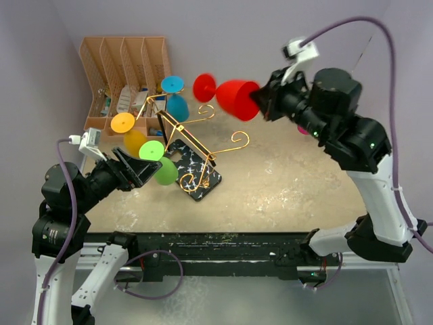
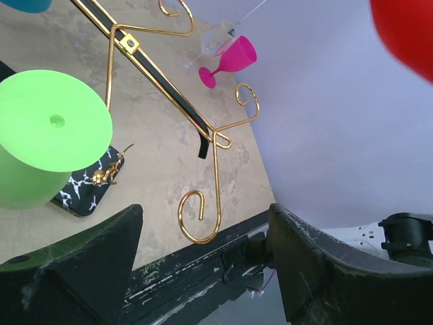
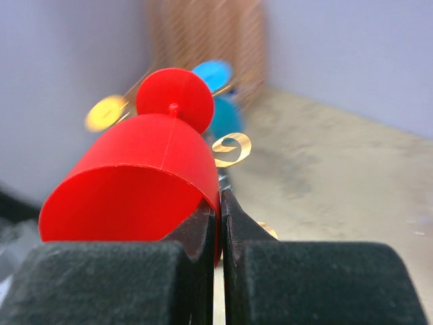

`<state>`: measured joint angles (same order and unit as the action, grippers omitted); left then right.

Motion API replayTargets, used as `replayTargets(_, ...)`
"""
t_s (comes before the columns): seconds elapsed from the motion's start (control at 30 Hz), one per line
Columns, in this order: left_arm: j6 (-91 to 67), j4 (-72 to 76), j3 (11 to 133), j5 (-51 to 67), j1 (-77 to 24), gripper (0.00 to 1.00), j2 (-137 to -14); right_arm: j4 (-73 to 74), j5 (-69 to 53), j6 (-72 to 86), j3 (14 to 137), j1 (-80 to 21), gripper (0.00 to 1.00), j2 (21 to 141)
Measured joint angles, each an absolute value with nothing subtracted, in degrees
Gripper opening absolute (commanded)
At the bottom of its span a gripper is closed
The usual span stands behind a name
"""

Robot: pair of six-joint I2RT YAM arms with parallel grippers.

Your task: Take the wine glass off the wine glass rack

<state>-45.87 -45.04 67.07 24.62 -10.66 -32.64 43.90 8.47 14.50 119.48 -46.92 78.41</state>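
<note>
The gold wire wine glass rack (image 1: 203, 143) stands on its black marble-look base (image 1: 197, 179) left of centre. My right gripper (image 1: 258, 100) is shut on the rim of a red wine glass (image 1: 237, 99), which lies sideways in the air to the right of the rack's top, apart from the wire arms. In the right wrist view the fingertips (image 3: 220, 200) pinch the red bowl's wall (image 3: 135, 176). A green glass (image 1: 161, 166), a yellow glass (image 1: 124, 124) and a blue glass (image 1: 177, 103) hang on the rack. Beside the green glass (image 2: 47, 128), my left gripper (image 1: 139, 168) stands open and empty (image 2: 203, 217).
An orange-brown slotted file organiser (image 1: 125, 64) stands at the back left against the wall. A pink glass (image 2: 233, 57) stands on the table at the far right, near a clear one. The table's dark front rail (image 1: 223, 238) runs below the rack. Purple walls close in on both sides.
</note>
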Motion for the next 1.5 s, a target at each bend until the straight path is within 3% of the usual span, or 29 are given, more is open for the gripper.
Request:
replayTargets(0.23, -45.76, -45.10, 67.07, 24.45, -10.66, 0.78, -32.56, 43.79, 12.10, 14.48, 123.07, -22.94, 0.00, 80.40)
replayTargets(0.37, -45.25, -45.47, 67.07, 23.81, -10.66, 0.79, -32.21, 42.74, 10.20, 16.34, 115.52, -8.45, 0.00, 82.67)
replayTargets(0.5, -44.64, -45.50, 67.07, 23.57, -10.66, 0.78, -31.99, 43.53, 8.95, 17.30, 105.80, -0.27, 0.00, 83.96)
replayTargets(0.93, -41.85, -45.71, 66.89, 23.55, -10.66, 0.78, -34.28, 45.25, 7.88, 15.92, 91.92, 1.85, 0.00, 82.17)
replayTargets(1.5, -38.54, -50.06, 66.89, 21.76, -10.66, 0.78, -32.80, 45.12, 7.51, 15.84, 93.65, 1.89, 0.00, 99.20)
